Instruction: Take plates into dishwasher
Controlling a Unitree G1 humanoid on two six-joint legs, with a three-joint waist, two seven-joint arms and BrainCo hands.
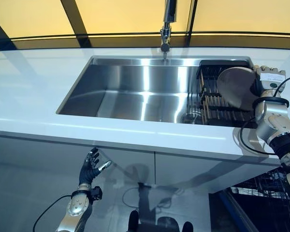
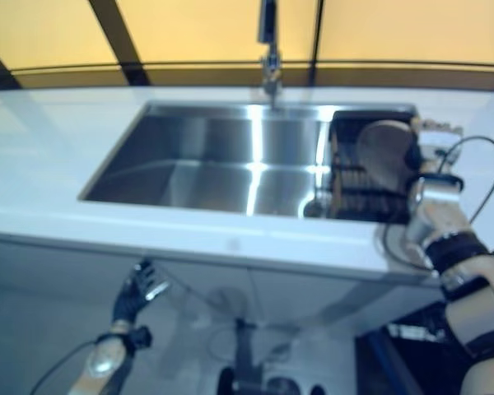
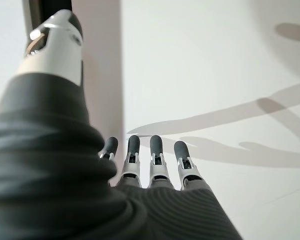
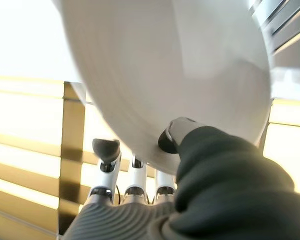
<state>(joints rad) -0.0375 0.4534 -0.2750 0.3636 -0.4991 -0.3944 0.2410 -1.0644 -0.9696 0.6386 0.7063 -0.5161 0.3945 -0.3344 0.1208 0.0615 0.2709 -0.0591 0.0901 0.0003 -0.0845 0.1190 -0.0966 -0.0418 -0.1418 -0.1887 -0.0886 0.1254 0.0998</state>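
A white table (image 1: 34,92) carried a steel sink (image 1: 130,92) with a faucet (image 1: 166,24) behind it. At the sink's right end sat a dark rack (image 1: 217,108). A grey plate (image 1: 237,87) stood on edge over that rack, clamped at its rim between the thumb and fingers (image 4: 106,150) of the right hand (image 1: 268,77). The left hand (image 1: 92,166) hung below the table front, fingers straight and apart, touching nothing.
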